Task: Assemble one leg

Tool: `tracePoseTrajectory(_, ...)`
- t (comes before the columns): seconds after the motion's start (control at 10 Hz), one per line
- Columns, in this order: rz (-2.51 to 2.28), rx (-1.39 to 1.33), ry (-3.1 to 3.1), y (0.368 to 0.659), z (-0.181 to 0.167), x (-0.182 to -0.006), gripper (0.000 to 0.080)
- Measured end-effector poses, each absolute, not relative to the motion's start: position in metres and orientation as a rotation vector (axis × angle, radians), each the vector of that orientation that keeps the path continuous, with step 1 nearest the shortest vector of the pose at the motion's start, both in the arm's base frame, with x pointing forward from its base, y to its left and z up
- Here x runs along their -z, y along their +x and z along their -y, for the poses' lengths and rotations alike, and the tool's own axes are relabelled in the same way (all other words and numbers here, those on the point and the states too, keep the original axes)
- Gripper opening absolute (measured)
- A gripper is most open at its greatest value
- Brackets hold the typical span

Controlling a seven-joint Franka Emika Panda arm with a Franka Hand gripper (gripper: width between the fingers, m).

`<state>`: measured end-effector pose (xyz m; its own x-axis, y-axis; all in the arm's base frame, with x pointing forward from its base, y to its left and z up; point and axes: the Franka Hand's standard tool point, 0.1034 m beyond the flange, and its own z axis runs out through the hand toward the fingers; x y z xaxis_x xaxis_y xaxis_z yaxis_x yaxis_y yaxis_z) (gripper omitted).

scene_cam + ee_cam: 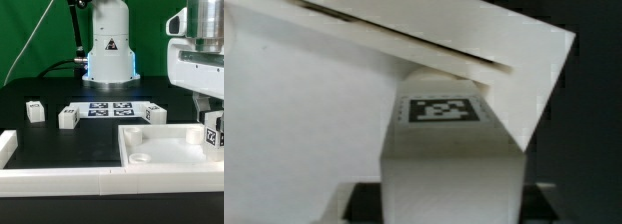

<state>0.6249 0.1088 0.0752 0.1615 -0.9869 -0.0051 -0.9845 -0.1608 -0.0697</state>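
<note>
My gripper (209,112) is at the exterior view's right, shut on a small white leg (212,133) with a black-and-white tag. It holds the leg at the right end of the large flat white panel (160,145), which lies on the black table. In the wrist view the leg (446,150) fills the middle, its tag facing the camera. The dark fingers (367,203) press on both of its sides. The leg's far end meets the panel's edge (402,45). Whether it sits in a socket is hidden.
Three more white legs stand on the table: one (35,110), another (68,117) and a third (152,113). The marker board (110,108) lies before the robot base (108,50). A white rail (90,181) runs along the front, with a raised end (8,147).
</note>
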Motion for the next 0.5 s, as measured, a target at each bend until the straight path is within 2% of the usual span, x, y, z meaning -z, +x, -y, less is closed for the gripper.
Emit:
tracePoseTrajectory(0.2, -2.328, 0.026, -2.01, 0.6232, -0.111, -0.0748, 0.0292)
tracePoseTrajectory(0.5, -2.534, 0.007, -1.747, 0.6218, -0.1114, -0.0753, 0.0292)
